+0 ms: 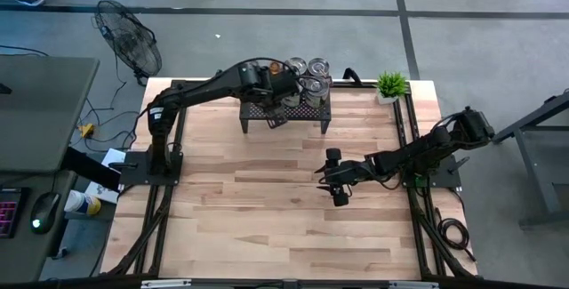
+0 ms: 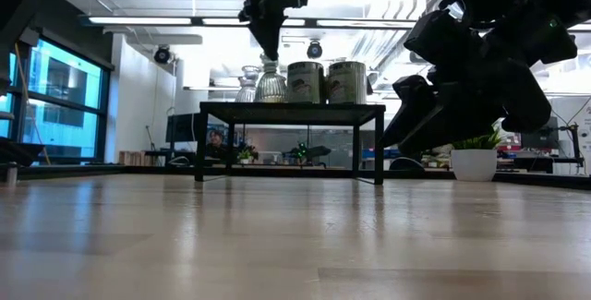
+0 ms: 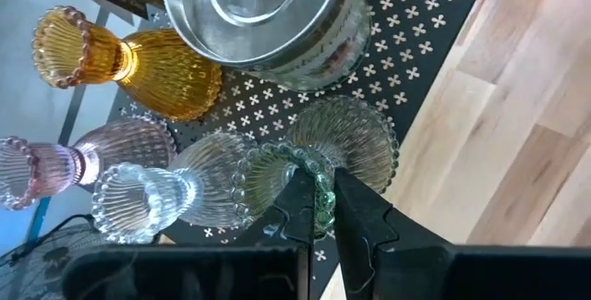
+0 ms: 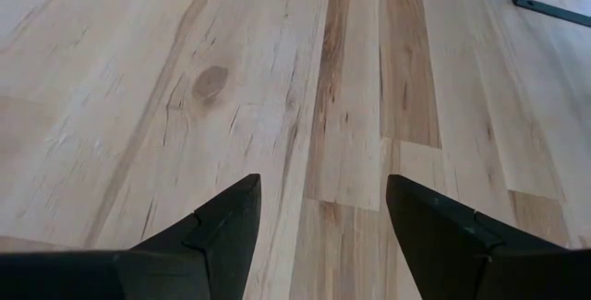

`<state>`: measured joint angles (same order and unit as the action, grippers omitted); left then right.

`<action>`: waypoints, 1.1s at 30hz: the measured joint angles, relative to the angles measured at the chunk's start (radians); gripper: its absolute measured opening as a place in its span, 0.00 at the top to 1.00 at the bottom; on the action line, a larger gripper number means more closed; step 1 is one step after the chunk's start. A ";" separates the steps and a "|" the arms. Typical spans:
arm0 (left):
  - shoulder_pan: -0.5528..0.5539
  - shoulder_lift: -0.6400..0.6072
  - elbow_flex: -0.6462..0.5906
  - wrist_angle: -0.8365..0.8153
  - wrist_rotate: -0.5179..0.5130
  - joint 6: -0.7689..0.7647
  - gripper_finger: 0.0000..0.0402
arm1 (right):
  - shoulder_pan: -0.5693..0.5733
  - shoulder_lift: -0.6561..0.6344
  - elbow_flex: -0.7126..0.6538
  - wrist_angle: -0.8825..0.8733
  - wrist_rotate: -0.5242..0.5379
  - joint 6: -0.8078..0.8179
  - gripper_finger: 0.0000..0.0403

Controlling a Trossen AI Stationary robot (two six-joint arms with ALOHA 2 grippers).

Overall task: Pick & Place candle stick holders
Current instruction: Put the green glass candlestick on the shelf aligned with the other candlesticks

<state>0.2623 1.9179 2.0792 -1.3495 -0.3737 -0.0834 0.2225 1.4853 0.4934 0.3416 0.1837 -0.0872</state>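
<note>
A small black perforated rack (image 1: 258, 113) stands at the table's far middle and carries the candle stick holders. In the left wrist view I see an amber one (image 3: 138, 65), a pinkish one (image 3: 69, 157), a clear ribbed one (image 3: 157, 198) and a pale green ribbed one (image 3: 346, 138). All stand upright on the rack's top. My left gripper (image 3: 323, 187) reaches down over the rack (image 2: 291, 108) and is shut on the pale green holder (image 2: 270, 83). Near the table's right side, my right gripper (image 4: 323, 212) hovers open over bare wood (image 1: 336, 182). My left gripper pinches the beaded top rim (image 3: 321, 198) of the pale green holder, with one finger (image 3: 295, 210) over the cup's mouth and the other (image 3: 360, 215) outside its wall. The fingers slant down from above. The holder stands upright with its flared base (image 3: 365, 148) on the rack.
Silvery lidded tins (image 2: 325, 82) stand beside the gripped holder on the rack. A small potted green plant (image 1: 391, 84) sits at the table's far right corner. Bare wooden tabletop (image 1: 267, 209) stretches from the rack to the near edge.
</note>
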 joint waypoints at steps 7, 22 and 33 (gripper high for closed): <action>0.008 0.000 0.000 0.002 -0.004 -0.003 0.97 | 0.000 0.000 0.000 0.000 0.000 0.000 0.44; 0.015 0.000 0.000 0.003 -0.005 -0.001 0.97 | 0.000 0.000 0.000 0.000 0.000 0.000 0.44; 0.015 -0.002 -0.001 0.007 -0.006 0.000 0.97 | 0.000 0.000 0.000 0.000 0.000 0.008 0.44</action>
<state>0.2771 1.9163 2.0785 -1.3426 -0.3801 -0.0839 0.2226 1.4853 0.4934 0.3420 0.1837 -0.0792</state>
